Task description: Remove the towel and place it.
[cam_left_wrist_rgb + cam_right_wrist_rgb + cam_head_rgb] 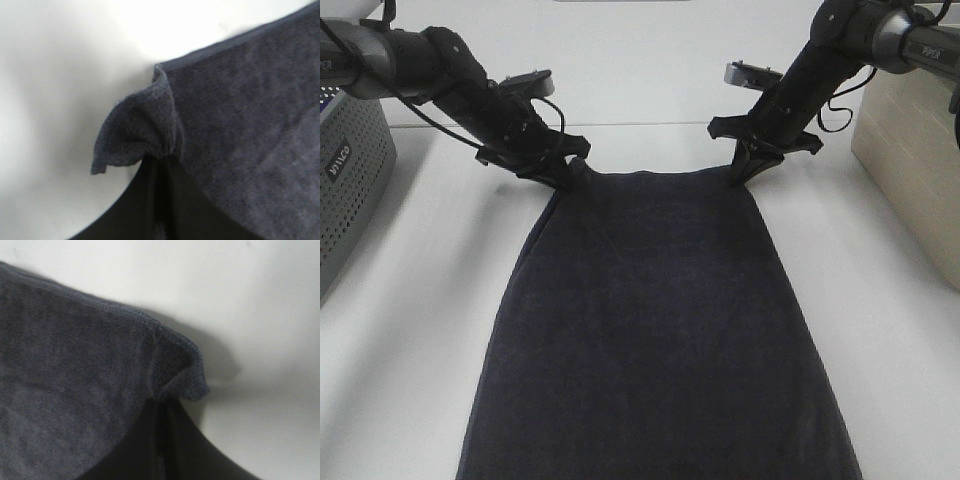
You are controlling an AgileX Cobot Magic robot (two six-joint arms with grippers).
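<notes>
- Towel (655,330) lies flat on the white table (410,330), long axis running near to far; far edge held at both corners.
- Left gripper (563,172) is pinched on the far-left corner; left wrist view shows the fabric bunched and curled out beside the jaws.
- Right gripper (745,168) is pinched on the far-right corner, with the same fold showing.
- Risk: each bite takes only a small tip of cloth; the towel's weight on lifting could pull a corner free.
- Risk: uneven arm motion would skew the cloth or drag it toward the grey basket (350,180) at left.
</notes>
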